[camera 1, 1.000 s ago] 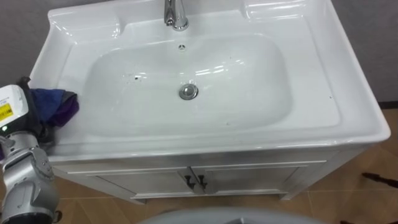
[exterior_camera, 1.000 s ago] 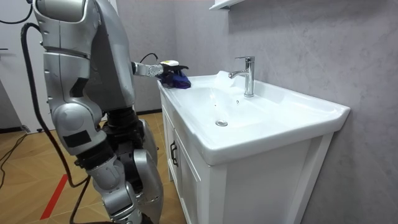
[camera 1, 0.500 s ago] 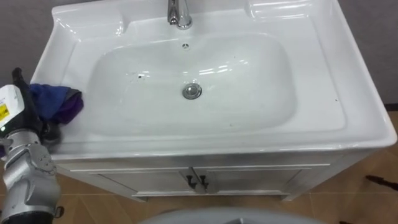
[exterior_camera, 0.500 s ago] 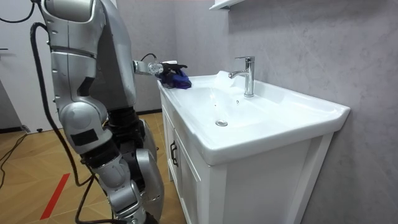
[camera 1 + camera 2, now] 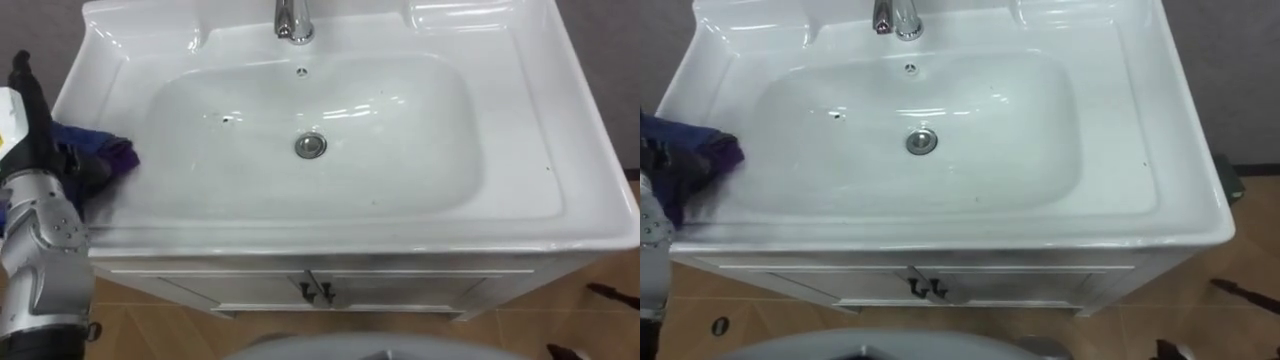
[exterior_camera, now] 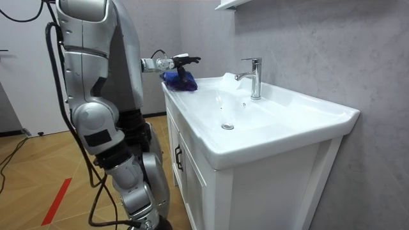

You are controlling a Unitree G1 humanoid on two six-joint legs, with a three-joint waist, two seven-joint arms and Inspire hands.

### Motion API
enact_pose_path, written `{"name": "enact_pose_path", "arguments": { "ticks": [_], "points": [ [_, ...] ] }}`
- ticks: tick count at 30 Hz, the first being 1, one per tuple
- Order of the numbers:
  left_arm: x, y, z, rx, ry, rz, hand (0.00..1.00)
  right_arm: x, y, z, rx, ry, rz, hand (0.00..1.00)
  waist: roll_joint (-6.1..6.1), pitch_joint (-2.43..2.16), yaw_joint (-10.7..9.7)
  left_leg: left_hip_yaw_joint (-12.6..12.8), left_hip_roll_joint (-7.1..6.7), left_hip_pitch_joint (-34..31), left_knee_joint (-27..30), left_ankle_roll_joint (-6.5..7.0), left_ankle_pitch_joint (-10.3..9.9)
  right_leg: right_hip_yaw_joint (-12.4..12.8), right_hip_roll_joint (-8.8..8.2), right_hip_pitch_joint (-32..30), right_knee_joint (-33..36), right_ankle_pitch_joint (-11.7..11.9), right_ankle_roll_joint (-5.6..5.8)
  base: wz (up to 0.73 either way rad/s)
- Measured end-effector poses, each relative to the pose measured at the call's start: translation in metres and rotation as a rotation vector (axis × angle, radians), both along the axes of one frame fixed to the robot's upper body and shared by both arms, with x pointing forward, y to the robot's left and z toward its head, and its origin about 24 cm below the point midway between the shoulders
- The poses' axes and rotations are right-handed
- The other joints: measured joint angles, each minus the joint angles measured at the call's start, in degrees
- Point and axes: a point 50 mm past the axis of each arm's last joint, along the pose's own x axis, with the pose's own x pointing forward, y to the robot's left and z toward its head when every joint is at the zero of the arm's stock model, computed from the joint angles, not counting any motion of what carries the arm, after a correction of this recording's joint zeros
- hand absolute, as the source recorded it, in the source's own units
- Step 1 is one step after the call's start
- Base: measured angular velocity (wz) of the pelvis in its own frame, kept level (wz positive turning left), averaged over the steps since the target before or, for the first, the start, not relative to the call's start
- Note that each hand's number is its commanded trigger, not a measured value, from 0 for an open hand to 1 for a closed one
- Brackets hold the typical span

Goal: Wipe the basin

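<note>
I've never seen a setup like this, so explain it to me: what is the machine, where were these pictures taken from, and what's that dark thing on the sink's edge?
The machine is a humanoid robot standing at the front of a white basin set on a cabinet. Two of the pictures come from a stereo camera on its head, looking down into the bowl. The third comes from a camera standing in the room and shows part of the robot from the side. In the bowl you can see the drain, with the tap at the back. The dark thing on the left rim is a blue-purple cloth, there for wiping. The robot's left hand is right at the cloth, with its arm coming in from the lower left. The hand is open and is not gripping the cloth.
</note>
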Motion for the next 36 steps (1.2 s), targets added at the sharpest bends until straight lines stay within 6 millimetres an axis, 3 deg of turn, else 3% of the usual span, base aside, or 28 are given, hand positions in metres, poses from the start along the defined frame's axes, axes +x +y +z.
{"name": "enact_pose_path", "arguments": {
  "ticks": [4,11,18,27,31,36],
  "points": [
    [0.004,-0.004,0.007,-0.002,-0.023,-0.039,0.0,0.002,0.003,-0.001,-0.003,-0.01,-0.001,0.0,0.19,-0.11,-0.16,0.0,0.0,0.0,0.0,0.0,0.0,0.03,0.06,0.2,0.02,0.0,0.0,0.0],
    [0.009,-0.016,0.03,-0.051,-0.141,-0.118,0.0,0.002,0.006,-0.002,0.006,-0.018,0.001,0.0,-0.23,0.22,-0.17,0.35,0.0,0.23,-0.13,0.0,0.0,0.15,0.04,0.82,0.05,0.02,0.03,0.0],
    [0.01,-0.02,0.036,-0.042,-0.171,-0.147,0.0,0.001,0.008,-0.003,0.016,-0.026,-0.016,0.0,-0.25,0.26,0.12,0.46,0.01,0.65,-0.04,0.0,0.0,0.16,0.19,1.1,-0.92,0.1,0.15,0.02],
    [0.003,0.004,0.054,-0.001,-0.259,-0.042,0.0,0.001,0.012,-0.005,0.032,-0.035,-0.038,0.0,0.37,0.14,0.48,0.45,-0.02,1.47,-0.95,0.0,0.0,0.37,0.29,1.62,-0.97,0.13,0.19,0.0],
    [-0.002,0.015,0.059,0.023,-0.297,0.015,0.0,-0.001,0.012,-0.005,0.032,-0.027,-0.037,0.0,0.63,0.19,2.72,0.39,-0.04,1.94,-1.22,0.0,0.0,1.21,0.39,1.72,-1.05,0.13,0.2,-0.11],
    [-0.011,0.029,0.064,0.054,-0.337,0.095,0.0,-0.001,0.012,-0.005,0.035,-0.024,-0.037,0.0,0.67,0.27,3.48,-1.09,-0.27,1.89,-1.31,0.0,0.0,0.27,0.35,2.18,-1.2,0.13,0.21,0.11]
  ]
}}
